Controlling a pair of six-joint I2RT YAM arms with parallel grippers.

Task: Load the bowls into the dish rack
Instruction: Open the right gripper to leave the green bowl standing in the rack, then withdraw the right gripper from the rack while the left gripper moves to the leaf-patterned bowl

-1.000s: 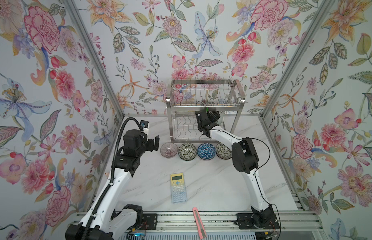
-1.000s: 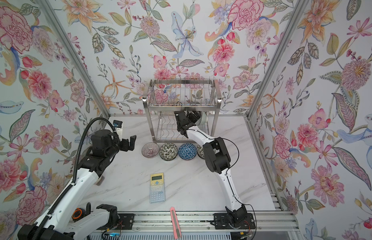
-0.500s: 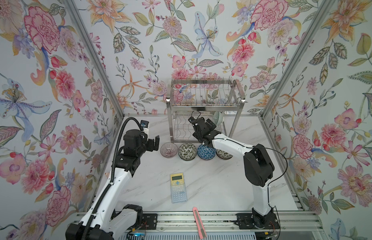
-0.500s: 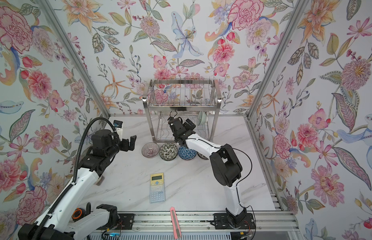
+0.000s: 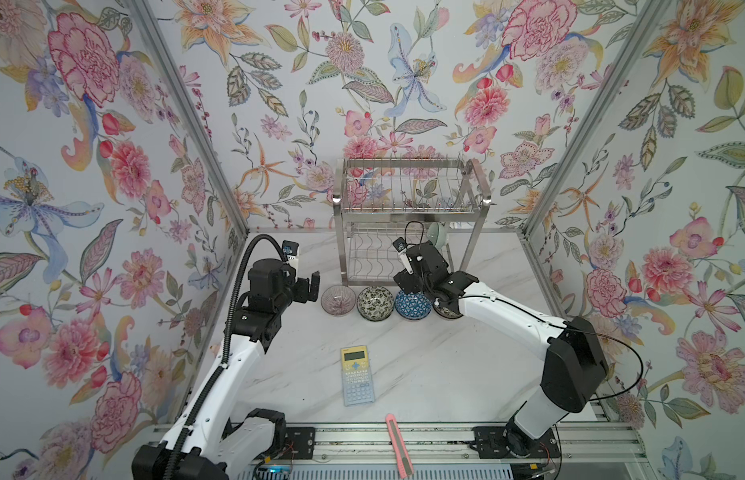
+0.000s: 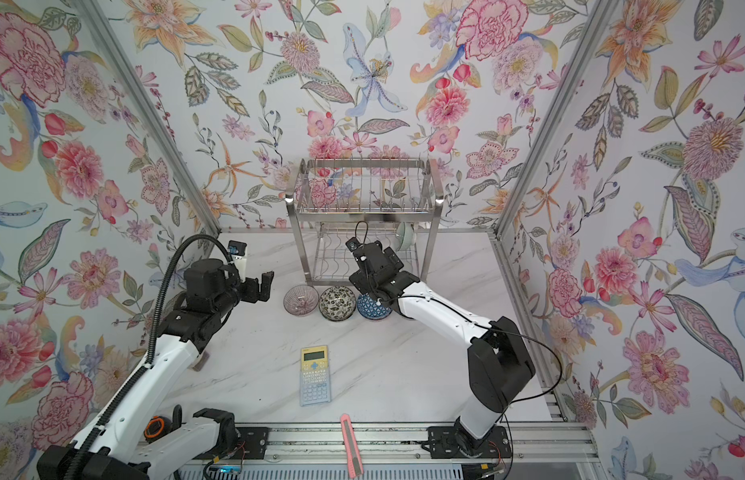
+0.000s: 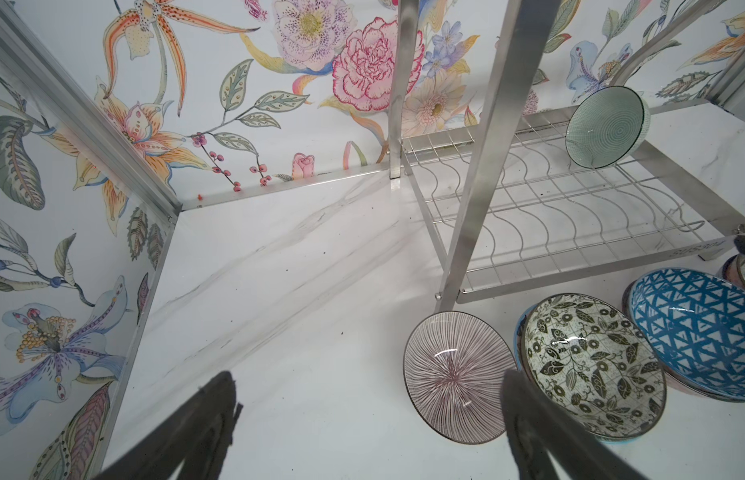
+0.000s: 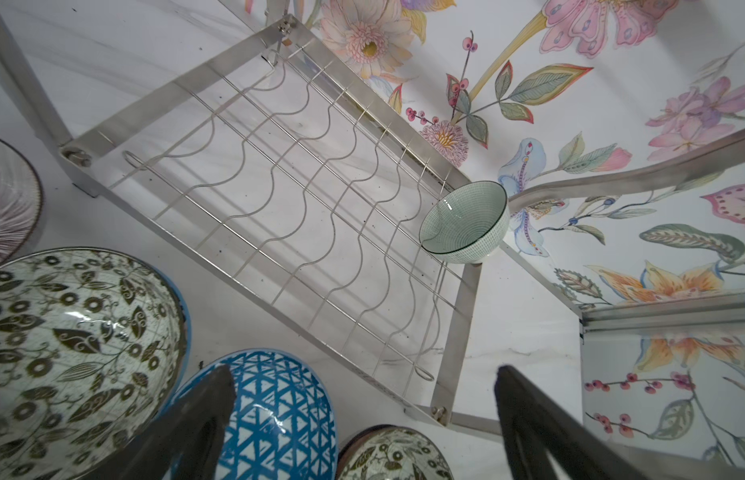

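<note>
Progress entry. One bowl is done: the pale celadon bowl (image 8: 464, 224) is leaning on its edge on the lower tier of the dish rack (image 5: 408, 212), at that tier's far right corner. The rack is standing at the back edge of the worktop (image 5: 425, 374), and its upper tier is carrying nothing.

Four bowls are waiting in a row on the worktop, just in front of the rack:
- pinkish striped bowl (image 5: 338, 300)
- black-white floral bowl (image 5: 375, 303)
- blue triangle bowl (image 5: 413, 305)
- leaf-patterned bowl (image 8: 393, 455), partly hidden under my right arm in both top views

I am holding my right gripper (image 8: 362, 374) with its jaws wide apart and empty, hovering over the blue triangle and leaf-patterned bowls. My left gripper (image 7: 368, 380) is likewise spread and empty, just beside the pinkish bowl.

Judging: roughly a fifth loaded, four left.
</note>
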